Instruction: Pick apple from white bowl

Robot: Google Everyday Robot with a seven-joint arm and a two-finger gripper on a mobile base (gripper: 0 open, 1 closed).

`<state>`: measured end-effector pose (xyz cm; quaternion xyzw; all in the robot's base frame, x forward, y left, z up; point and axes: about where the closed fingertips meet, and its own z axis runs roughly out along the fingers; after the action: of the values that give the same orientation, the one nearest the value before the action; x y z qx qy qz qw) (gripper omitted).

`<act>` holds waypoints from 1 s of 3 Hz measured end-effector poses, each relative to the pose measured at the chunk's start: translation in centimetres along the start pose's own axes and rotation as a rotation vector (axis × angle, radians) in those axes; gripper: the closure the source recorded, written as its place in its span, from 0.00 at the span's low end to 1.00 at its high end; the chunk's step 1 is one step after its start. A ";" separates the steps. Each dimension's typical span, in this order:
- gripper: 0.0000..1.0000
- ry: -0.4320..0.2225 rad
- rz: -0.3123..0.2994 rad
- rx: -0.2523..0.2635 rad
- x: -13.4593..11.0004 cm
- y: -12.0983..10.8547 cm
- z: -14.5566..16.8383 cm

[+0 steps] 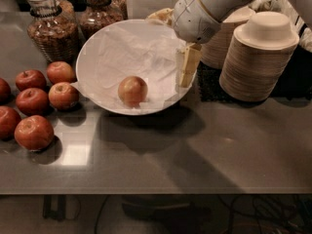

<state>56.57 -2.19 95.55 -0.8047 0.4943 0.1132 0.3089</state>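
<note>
Open and empty, the end effector (170,48) is hovering over the bowl (81,75); the apple (132,90) to its left, likely firm and smooth, is inviting a mid-body grip.

White rounded arm (209,4) w/ thin seam; cream end effector (168,50) over white bowl (84,77) rim.

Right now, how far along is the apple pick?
Under way: the approach. The gripper is at the right side of the white bowl, fingers open.
In hand: nothing is gripped. The apple lies free in the bowl, to the left of the gripper and apart from its fingers.
Left: move across to the apple, close on it and lift it out of the bowl.
</note>
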 end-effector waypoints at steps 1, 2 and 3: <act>0.00 0.015 -0.015 -0.002 -0.5 -1.6 0.7; 0.00 0.045 -0.035 0.005 -1.2 -3.6 1.2; 0.00 0.111 -0.066 0.022 -0.5 -4.7 2.2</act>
<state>60.64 1.01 95.83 -0.8220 0.4852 0.0529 0.2934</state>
